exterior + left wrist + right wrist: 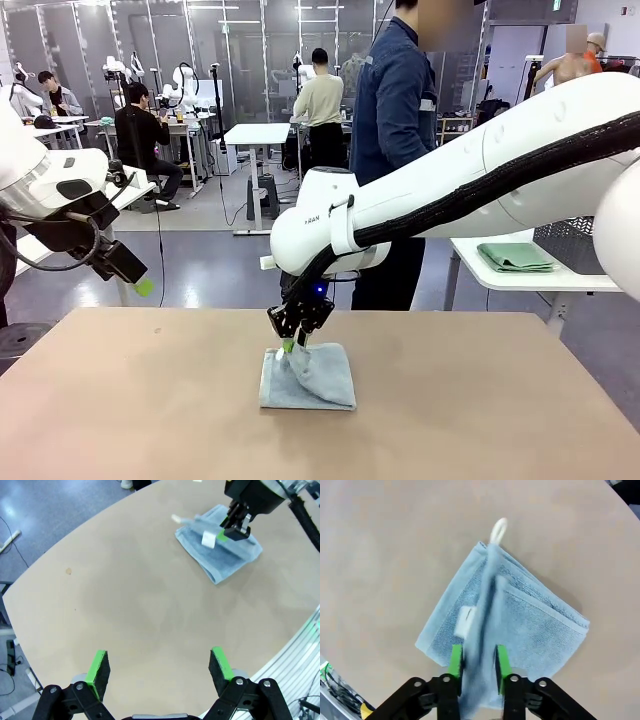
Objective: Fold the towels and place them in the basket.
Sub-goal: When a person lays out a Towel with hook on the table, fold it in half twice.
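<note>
Right pincer, nearly closed, seemingly pinches blue towel.

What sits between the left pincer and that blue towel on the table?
Only bare table lies between the left pincer and the blue towel. The right pincer pinches a raised fold of it.

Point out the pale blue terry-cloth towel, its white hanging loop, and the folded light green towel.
Pale blue terry-cloth towel [540, 625]: right wrist view, flat top layer.
White hanging loop [498, 530]: right wrist view, the loop's band.
Folded light green towel [515, 257]: front view, top face.
</note>
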